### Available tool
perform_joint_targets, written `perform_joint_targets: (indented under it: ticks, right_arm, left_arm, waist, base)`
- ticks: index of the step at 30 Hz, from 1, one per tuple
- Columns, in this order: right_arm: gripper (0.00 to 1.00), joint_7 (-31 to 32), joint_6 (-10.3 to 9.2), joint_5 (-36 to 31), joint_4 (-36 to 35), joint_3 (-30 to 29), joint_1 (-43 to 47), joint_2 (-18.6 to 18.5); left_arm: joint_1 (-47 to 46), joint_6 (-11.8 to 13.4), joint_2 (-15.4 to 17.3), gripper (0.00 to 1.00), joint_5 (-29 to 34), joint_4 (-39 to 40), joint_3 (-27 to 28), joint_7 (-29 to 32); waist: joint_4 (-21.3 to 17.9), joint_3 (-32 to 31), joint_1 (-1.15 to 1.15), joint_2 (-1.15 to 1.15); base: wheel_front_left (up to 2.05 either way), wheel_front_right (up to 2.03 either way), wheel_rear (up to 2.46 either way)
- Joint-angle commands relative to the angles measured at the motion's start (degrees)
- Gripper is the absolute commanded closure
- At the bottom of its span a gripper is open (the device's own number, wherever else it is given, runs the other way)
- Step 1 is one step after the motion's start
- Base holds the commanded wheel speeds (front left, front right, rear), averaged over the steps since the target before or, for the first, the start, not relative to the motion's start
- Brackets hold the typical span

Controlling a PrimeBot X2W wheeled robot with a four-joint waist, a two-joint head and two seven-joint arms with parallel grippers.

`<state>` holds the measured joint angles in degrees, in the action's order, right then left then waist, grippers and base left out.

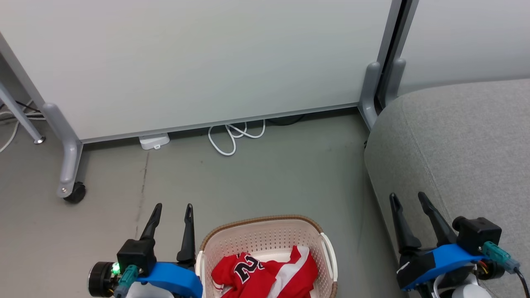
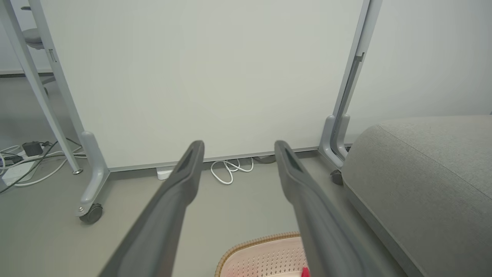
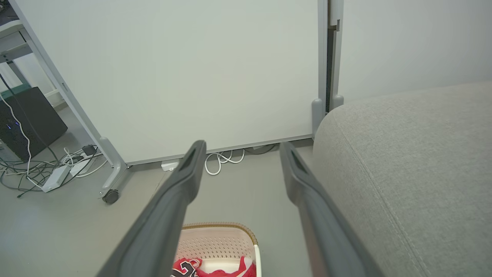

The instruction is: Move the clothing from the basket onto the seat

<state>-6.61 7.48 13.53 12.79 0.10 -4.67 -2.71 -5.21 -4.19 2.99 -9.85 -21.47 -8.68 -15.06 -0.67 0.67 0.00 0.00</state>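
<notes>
Straight ahead, big pale partition panel (image 1: 215,62) on a grey frame, with a second panel (image 1: 463,37) butted up at its right. Grey foot (image 1: 66,157) down left, riding on a black castor (image 1: 76,193). Smooth grey floor (image 1: 269,182), crossed by a faint dark seam (image 1: 143,186). White cable (image 1: 232,138) looped under the bottom edge, small white plug block (image 1: 154,141) near it. Off left, power strip (image 3: 57,177) amid tangled leads, black case (image 3: 30,119) behind. Soft, even light.

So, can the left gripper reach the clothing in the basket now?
Probably yes. The left gripper is open and empty, just left of the basket, whose top is uncovered. The clothing lies loose inside with nothing over it. The gripper would need to swing right and dip in.
</notes>
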Motion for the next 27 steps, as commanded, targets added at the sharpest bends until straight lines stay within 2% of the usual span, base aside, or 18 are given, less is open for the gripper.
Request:
perform_joint_targets:
  ticks: [1,12,27]
  right_arm:
    - [0.00,0.1,0.03,0.3,-0.4,0.2,-1.1,-0.3]
    - [0.00,-0.5,0.03,0.5,-2.3,3.4,-6.7,-0.3]
    - [0.00,-3.7,0.03,3.0,-5.0,10.2,-16.2,-0.2]
  left_arm:
    - [-1.1,-0.3,0.0,0.00,0.3,-0.3,-0.5,-0.2]
    - [-7.0,-1.8,0.6,0.00,0.7,-8.0,-3.9,1.0]
    - [-19.3,-2.9,2.8,0.00,0.1,-24.0,-6.7,4.8]
  waist:
    - [-0.7,1.0,0.00,0.00]
    - [-6.0,10.9,0.00,0.00]
    - [-15.8,29.2,0.00,0.00]
  base:
    - [0.00,0.00,0.00]
    - [0.00,0.00,0.00]
    - [0.00,0.00,0.00]
